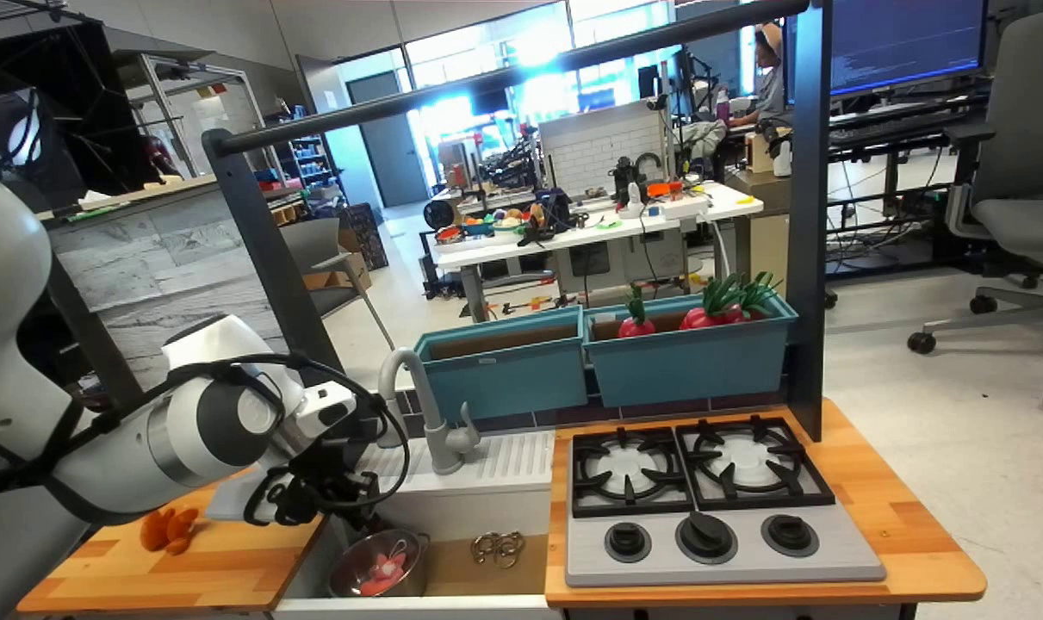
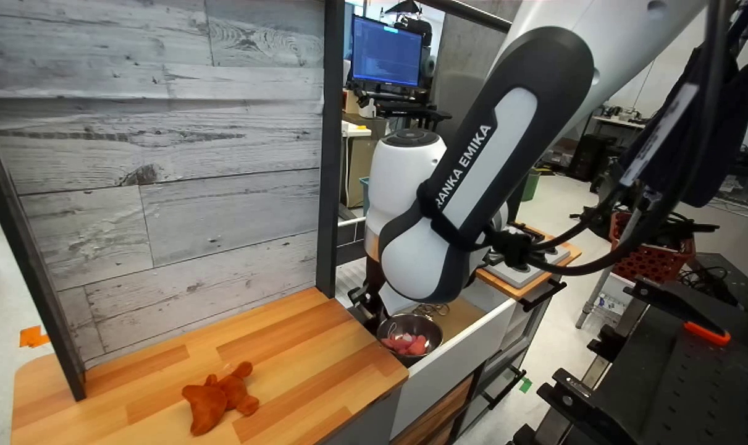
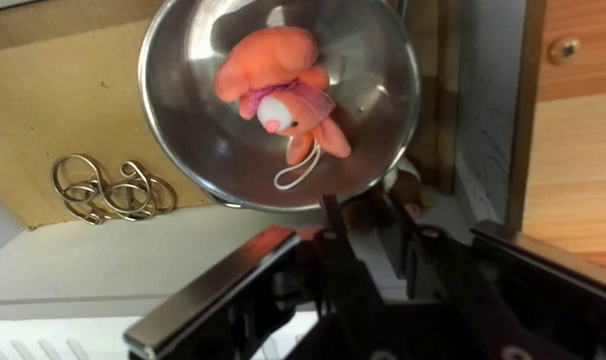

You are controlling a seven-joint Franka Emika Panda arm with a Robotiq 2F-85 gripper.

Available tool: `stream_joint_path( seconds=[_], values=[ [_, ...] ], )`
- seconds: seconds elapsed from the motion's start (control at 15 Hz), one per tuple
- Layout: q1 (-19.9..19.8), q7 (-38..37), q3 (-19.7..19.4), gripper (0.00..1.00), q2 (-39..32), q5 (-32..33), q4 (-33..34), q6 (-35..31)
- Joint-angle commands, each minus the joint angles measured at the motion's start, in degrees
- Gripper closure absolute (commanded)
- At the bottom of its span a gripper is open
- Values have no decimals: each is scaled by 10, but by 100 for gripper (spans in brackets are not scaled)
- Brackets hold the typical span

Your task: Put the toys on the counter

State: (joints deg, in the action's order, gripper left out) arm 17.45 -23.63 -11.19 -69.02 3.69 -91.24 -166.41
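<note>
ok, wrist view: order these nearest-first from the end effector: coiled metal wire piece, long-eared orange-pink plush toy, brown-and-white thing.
1. Brown-and-white thing: right at the end effector, mostly hidden.
2. Orange-pink plush toy: inside the round steel bowl.
3. Metal wire piece: off to the picture's left.

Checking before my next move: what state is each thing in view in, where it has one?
End effector: jaws partly closed, brown toy showing between them; grip unclear
Brown toy: beside bowl, partly hidden
Pink toy: lying in bowl
Orange toy: lying on counter
Bowl: upright, in sink
Metal rings: lying in sink
Faucet: no water seen
Burners: no flame seen
Knobs: settings unclear
Radishes: in planter
Monitor: screen lit
</note>
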Motion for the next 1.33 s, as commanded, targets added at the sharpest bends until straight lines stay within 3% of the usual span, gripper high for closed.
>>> stream_joint_path(
  seconds=[0.0, 0.47, 0.67, 1.0, 1.07, 1.27],
  values=[
    [-9, 27, 10, 48, 15, -17, -29, -5],
    [-36, 36, 30, 1, 6, -41, -56, 18],
    [-46, 39, 33, 0, 9, -51, -65, 14],
    [-49, 32, 27, 0, -19, -62, -26, 17],
    [-18, -2, -5, 0, -26, -68, -16, 45],
    [8, -36, -33, 0, -45, -64, 14, 86]
  ],
)
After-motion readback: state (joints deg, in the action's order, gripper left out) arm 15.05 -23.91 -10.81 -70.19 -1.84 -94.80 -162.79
